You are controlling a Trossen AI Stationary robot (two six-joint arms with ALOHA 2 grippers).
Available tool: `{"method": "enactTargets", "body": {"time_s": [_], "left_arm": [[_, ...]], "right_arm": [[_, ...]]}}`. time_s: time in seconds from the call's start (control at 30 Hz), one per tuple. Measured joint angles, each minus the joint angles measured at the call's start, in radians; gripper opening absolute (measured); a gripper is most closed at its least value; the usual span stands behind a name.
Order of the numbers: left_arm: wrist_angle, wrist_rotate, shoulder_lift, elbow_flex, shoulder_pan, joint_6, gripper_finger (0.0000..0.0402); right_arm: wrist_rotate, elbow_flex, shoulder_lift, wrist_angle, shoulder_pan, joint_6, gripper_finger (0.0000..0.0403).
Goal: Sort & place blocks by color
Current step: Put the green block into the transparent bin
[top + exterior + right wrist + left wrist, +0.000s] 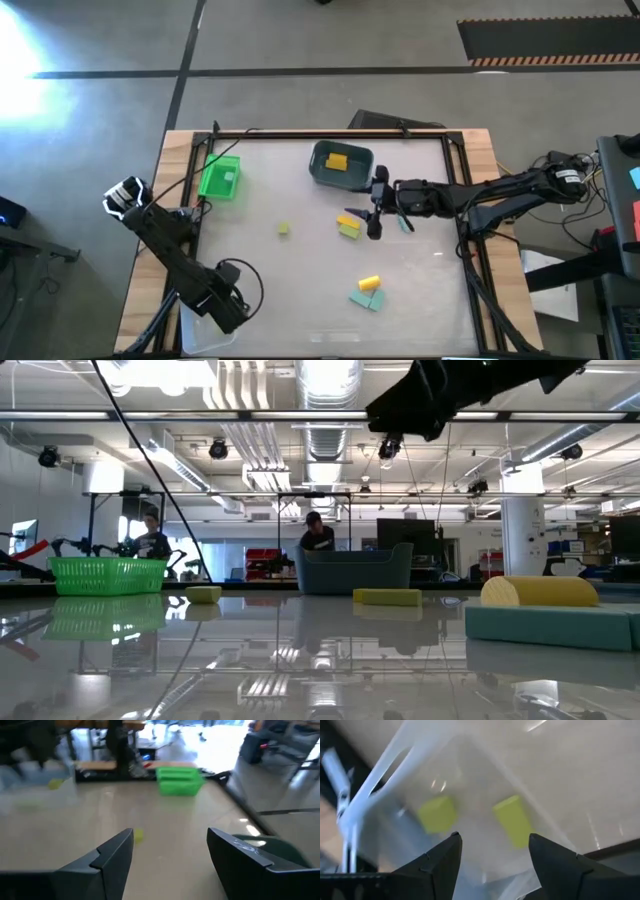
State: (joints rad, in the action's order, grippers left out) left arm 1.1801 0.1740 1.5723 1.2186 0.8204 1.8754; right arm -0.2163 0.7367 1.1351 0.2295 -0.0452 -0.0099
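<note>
Jaws on your right gripper (375,212) are spread and hold nothing, hovering above the worktop (300,290) between the grey bin (341,166) and the yellow bar (349,226). You look between picks, so drop onto that bar next. Loose blocks (367,293) wait nearer you. Your left gripper (492,852), also released, sits over a clear bin (400,790) holding two lime blocks (438,813).

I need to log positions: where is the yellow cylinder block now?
In the high view the yellow cylinder block lies on the table's front right part, touching the teal blocks, well below the right hand.
</note>
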Motion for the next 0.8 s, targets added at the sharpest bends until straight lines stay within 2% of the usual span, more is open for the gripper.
{"method": "enactTargets", "body": {"time_s": [0.1, 0.3, 0.43, 0.57, 0.8], "left_arm": [[-0.003, -0.122, 0.0, 0.041, 0.0, -0.076, 0.0215], [-0.047, -0.464, 0.0, 0.077, -0.005, -0.248, 0.0216], [-0.049, -0.609, 0.0, 0.078, -0.01, -0.342, 0.0216], [-0.045, -0.685, -0.001, 0.073, -0.023, -0.416, 0.0216], [-0.045, -0.714, -0.003, 0.068, -0.083, -0.585, 0.0216]], "right_arm": [[-0.066, 0.071, 0.0, -0.057, 0.004, 0.007, 0.0235], [-0.258, 0.263, 0.019, -0.309, 0.083, -0.091, 0.0212], [-0.257, 0.341, 0.03, -0.393, 0.129, -0.106, 0.0185], [-0.256, 0.386, 0.049, -0.432, 0.16, -0.12, 0.0145], [-0.212, 0.462, 0.074, -0.619, 0.15, -0.091, 0.0069]]}}
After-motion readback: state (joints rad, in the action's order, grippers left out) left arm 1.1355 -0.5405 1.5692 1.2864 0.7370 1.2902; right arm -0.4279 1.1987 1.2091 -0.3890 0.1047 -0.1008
